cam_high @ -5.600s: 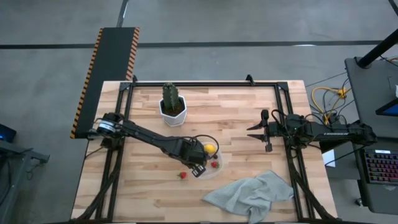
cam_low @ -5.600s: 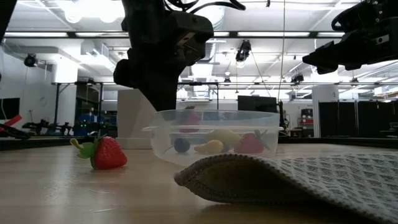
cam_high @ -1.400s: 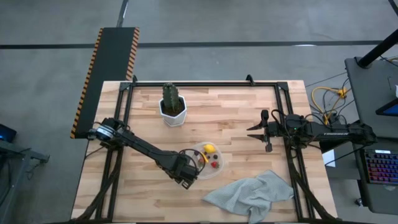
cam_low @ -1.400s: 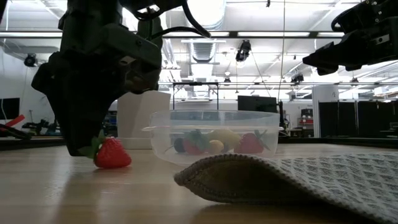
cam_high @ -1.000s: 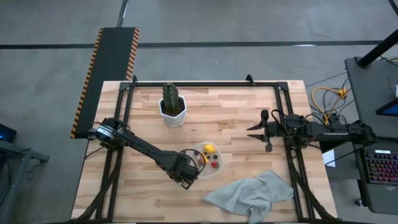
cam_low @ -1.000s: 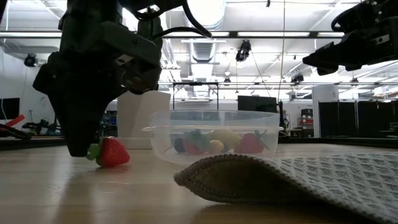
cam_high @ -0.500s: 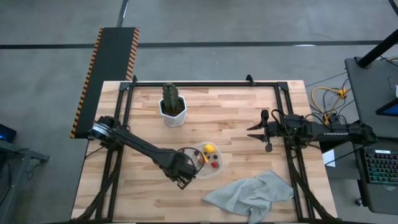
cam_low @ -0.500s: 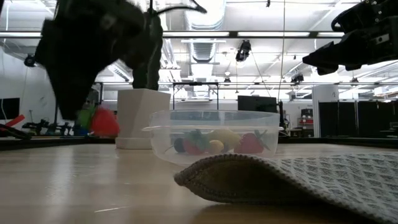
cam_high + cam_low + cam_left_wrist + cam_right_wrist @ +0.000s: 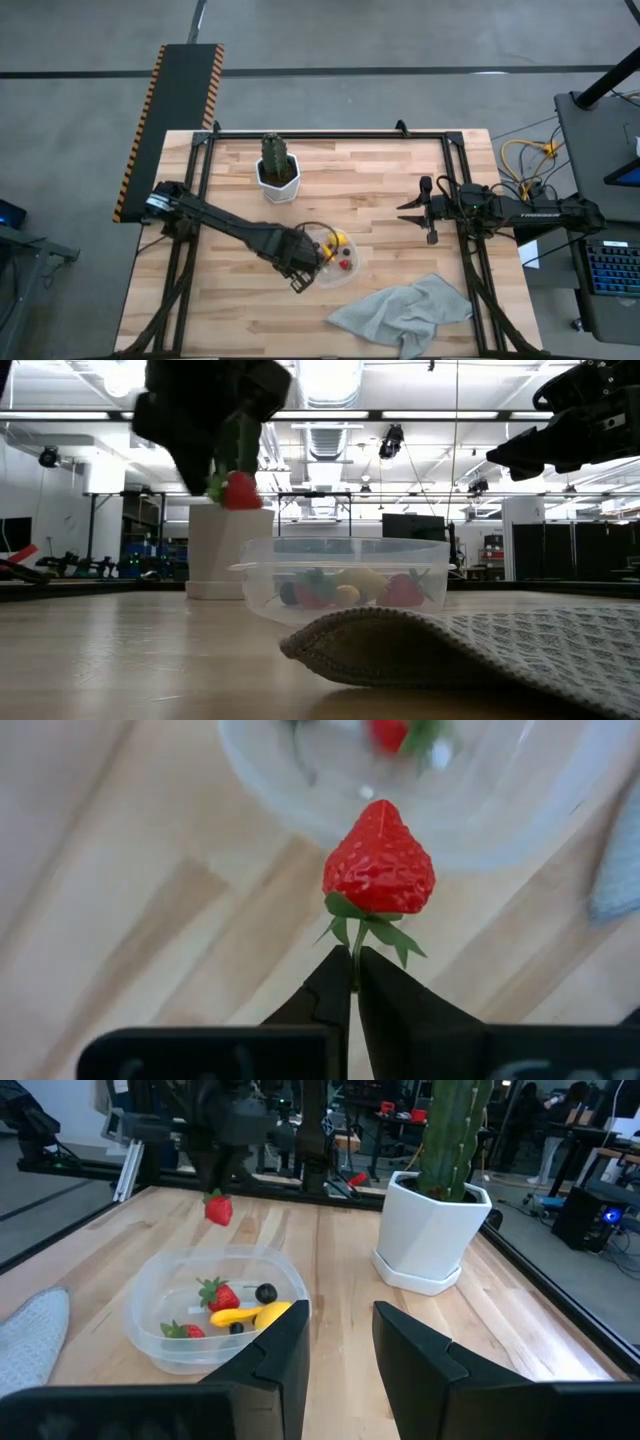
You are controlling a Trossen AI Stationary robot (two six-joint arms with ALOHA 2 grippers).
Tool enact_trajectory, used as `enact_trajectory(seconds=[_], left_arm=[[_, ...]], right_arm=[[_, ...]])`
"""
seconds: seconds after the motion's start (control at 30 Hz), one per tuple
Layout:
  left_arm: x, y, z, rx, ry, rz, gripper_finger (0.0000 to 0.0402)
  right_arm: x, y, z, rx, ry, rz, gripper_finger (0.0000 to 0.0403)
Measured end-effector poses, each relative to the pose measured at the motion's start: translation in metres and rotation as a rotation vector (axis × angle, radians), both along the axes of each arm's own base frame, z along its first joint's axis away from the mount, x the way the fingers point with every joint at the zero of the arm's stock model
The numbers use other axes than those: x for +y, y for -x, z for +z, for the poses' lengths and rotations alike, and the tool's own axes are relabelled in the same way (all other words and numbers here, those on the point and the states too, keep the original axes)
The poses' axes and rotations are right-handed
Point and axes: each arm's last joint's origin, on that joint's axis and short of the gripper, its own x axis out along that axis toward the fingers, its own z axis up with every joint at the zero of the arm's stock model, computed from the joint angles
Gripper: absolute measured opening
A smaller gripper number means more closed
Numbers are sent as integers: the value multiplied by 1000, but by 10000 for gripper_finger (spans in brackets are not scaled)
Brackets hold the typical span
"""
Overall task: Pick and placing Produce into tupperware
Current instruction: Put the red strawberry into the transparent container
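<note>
Because the left gripper (image 9: 354, 982) has pinched the strawberry (image 9: 379, 860) by its thin green stalk and not by the flesh, the fruit hangs free ahead of the closed fingertips, red body and leaves fully exposed. That looks a slight hold, and I'd judge a quick swing could shake it loose. From table level the berry is carried clear of the wood, higher than the rim of the tupperware (image 9: 345, 547) and just left of it, so the likely next step is to bring it over the opening and let go.

The clear container sits near the middle of the table, with the grey-green cloth (image 9: 400, 315) to its near right and the cactus (image 9: 276, 156) in its white pot farther back. Inside it lie two more strawberries, two yellow pieces and two dark berries (image 9: 265, 1293).

The right gripper (image 9: 336, 1342) waits at the right edge, fingers apart and empty.
</note>
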Motion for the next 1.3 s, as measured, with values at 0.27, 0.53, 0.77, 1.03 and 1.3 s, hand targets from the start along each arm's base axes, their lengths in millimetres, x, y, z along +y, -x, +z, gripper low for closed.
enact_trajectory(seconds=[0.27,0.53,0.77,1.03,1.3], left_arm=[[25,-16,4,-52,-32,-77,0],[37,-26,4,-123,-43,-112,0],[40,-31,3,-169,-49,-141,0],[41,-35,-11,-188,-73,-138,0],[40,-46,-39,-130,-81,-147,0]], right_arm=[[0,0,0,-1,0,0,105],[0,0,0,-1,0,0,105],[0,0,0,0,0,0,105],[0,0,0,2,0,0,105],[0,0,-1,9,-1,0,105]])
